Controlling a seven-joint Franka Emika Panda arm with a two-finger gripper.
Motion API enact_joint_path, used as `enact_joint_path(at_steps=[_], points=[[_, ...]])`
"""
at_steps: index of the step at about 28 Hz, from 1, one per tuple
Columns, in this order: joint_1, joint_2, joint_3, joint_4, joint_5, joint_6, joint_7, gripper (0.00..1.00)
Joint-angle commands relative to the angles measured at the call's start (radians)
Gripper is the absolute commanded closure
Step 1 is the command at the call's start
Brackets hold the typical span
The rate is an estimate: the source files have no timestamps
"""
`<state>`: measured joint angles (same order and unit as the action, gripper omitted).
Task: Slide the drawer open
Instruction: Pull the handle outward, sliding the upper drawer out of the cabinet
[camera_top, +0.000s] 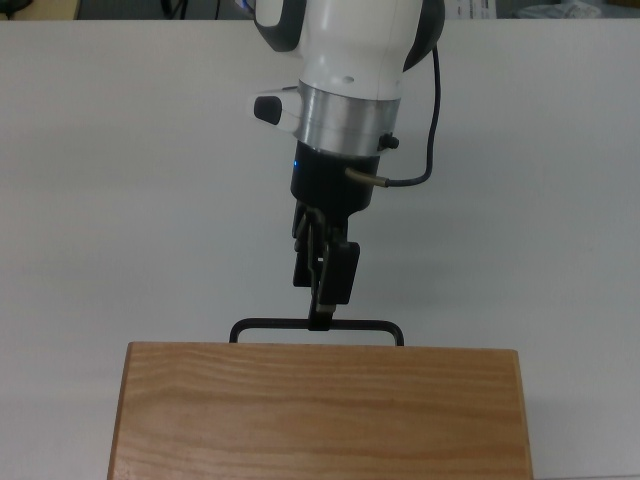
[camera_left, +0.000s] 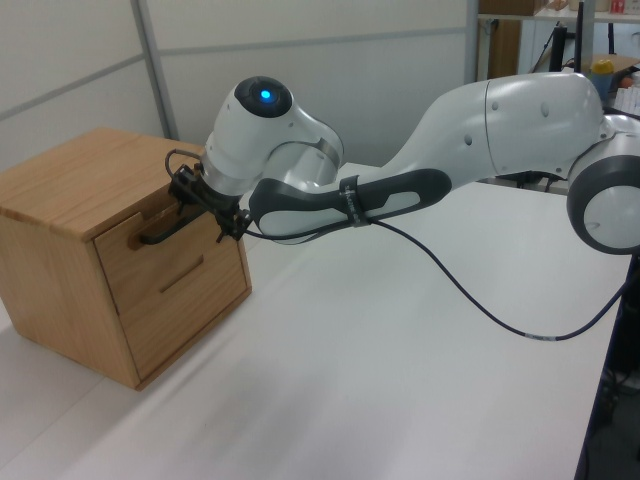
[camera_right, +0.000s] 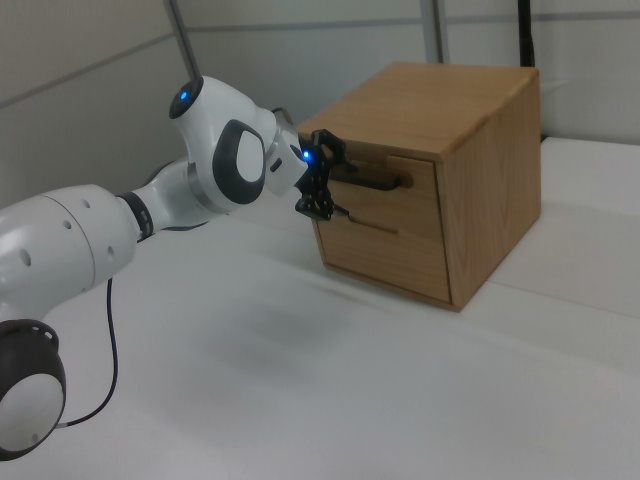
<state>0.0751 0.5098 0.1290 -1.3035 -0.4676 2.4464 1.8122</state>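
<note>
Reaching toward six o'clock in the top view, the pincer (camera_top: 322, 318) has its tips at the middle of the handle (camera_top: 365, 324), probably so that a pull on the bar's centre would draw the drawer (camera_left: 175, 245) out straight rather than skewed. The fingers are still wide open and only starting to close, though they overlap the bar in every view. The drawer sits fully shut in the upper front of the box (camera_right: 455, 125), flush with the face, its handle standing proud of the front. Nothing of its inside shows, so any contents are hidden. The box stands at six o'clock on the white tabletop (camera_top: 120, 200) in the top view, so the pull should run toward twelve.
</note>
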Motion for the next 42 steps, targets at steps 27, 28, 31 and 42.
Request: enact_joint_path(at_steps=[27,28,31,42], points=[[-0.072,0.013,0.103,-0.011,-0.028,-0.017,0.114,1.0],[-0.081,0.0,0.11,-0.029,-0.028,-0.017,0.114,1.0],[-0.118,-0.04,0.142,-0.091,-0.026,-0.017,0.113,1.0],[-0.167,-0.168,0.167,-0.238,-0.019,-0.017,0.098,1.0]])
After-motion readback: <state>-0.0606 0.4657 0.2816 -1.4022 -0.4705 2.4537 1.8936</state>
